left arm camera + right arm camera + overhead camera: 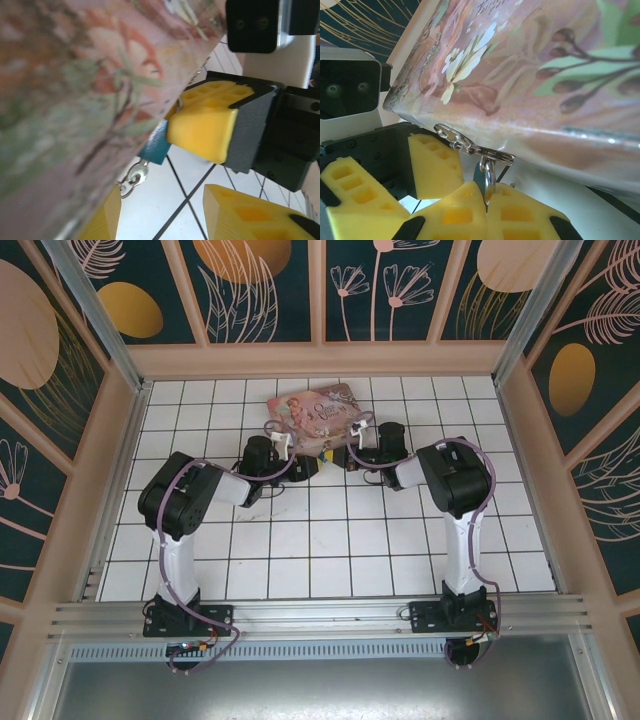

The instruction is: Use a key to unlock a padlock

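- The padlock (157,145) hung from the hasp (465,145) at the tin's (545,75) front edge, just over the bench (330,540).
- The right fingers (520,217) were pinched shut on it; the left fingers (245,215) stood apart beside it, holding nothing.
- Tiny, light, hard and probably slippery, it seemed best gripped by the flat sides of its body, leaving the keyhole free.

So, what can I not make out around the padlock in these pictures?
Padlock keyhole: left wrist view, the right gripper covers most of the body.
Padlock, top external: too small, crowded by the left gripper too.
Tin box pattern: left wrist, blurred, cut by the edge.
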### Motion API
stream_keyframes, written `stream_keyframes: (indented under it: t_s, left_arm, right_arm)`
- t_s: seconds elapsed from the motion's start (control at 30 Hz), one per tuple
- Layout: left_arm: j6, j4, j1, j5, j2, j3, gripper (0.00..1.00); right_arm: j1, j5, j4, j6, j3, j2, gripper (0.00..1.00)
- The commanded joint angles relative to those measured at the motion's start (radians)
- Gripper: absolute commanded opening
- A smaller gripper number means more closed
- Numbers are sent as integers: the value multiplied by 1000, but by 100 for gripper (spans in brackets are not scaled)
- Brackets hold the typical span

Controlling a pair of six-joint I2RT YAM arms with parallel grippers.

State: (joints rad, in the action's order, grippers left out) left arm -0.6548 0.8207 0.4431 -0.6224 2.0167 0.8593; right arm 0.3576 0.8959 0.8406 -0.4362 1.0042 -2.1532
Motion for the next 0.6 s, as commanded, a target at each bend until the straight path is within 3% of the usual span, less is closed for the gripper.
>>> stream_keyframes:
  t_s: [0.0, 0.27, 0.57]
  left_arm:
    - [-19, 78, -4, -38, 30, 10, 46]
    - [-38, 95, -4, -51, 57, 9, 43]
    - [24, -68, -4, 43, 59, 35, 44]
  right_arm:
    - [2, 118, -37, -72, -3, 1, 0]
    - [1, 127, 0, -100, -6, -2, 0]
    - [0, 124, 14, -114, -1, -11, 0]
